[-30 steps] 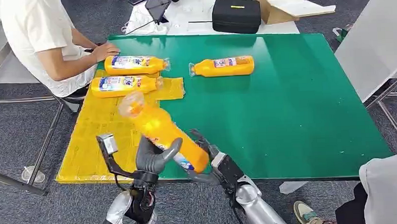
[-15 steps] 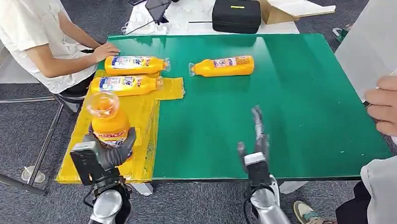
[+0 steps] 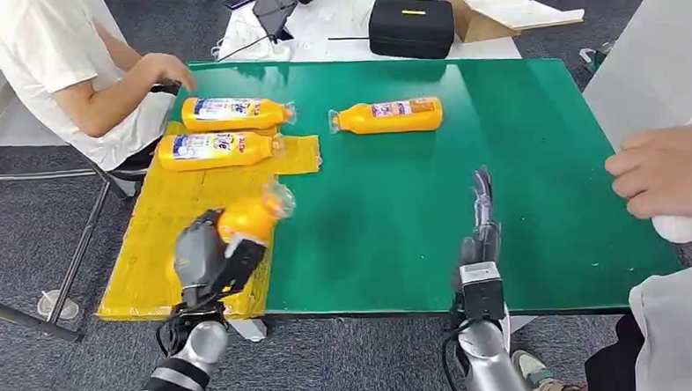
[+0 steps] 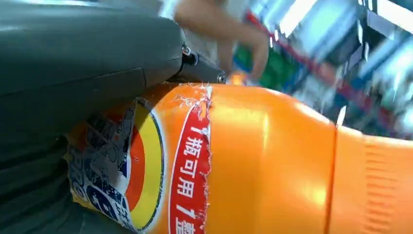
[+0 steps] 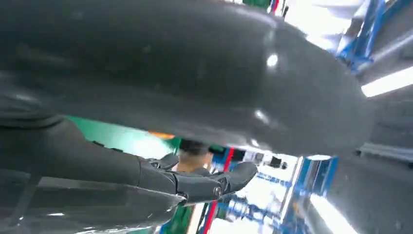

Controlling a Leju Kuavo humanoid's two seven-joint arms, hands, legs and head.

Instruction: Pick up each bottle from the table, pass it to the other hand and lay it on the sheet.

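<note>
Since half a second ago my left hand [image 3: 206, 259] has tipped the orange bottle [image 3: 253, 215] from upright to lying nearly sideways, low over the yellow sheet [image 3: 163, 221] at the lower left of the head view, its clear cap end pointing toward the green table [image 3: 464, 155]. My fingers are wrapped tight round the labelled body; in the left wrist view the bottle [image 4: 272, 165] crosses the picture with its red, yellow and blue label beside my thumb [image 4: 87, 53]. My right hand [image 3: 482, 220] has moved a little up and to the right and stands on edge over the bare green at lower centre, fingers straight and apart, holding nothing; the right wrist view shows my dark fingers [image 5: 195, 183] stretched out.

Two orange bottles lie on their sides at the far end of the sheet, upper left of the frame: the farther bottle [image 3: 233, 112] and the nearer bottle [image 3: 217, 148], side by side, caps toward the right. A fourth bottle [image 3: 387, 116] lies on the green itself at upper centre, well apart from both my hands, cap toward the left.

At upper left a person in a white shirt [image 3: 46, 59] sits with a hand [image 3: 165, 71] near the table corner. At the right edge another person's hand [image 3: 663, 173] reaches in. Beyond the table are a black case [image 3: 412, 25] and an open cardboard box [image 3: 493, 4].
</note>
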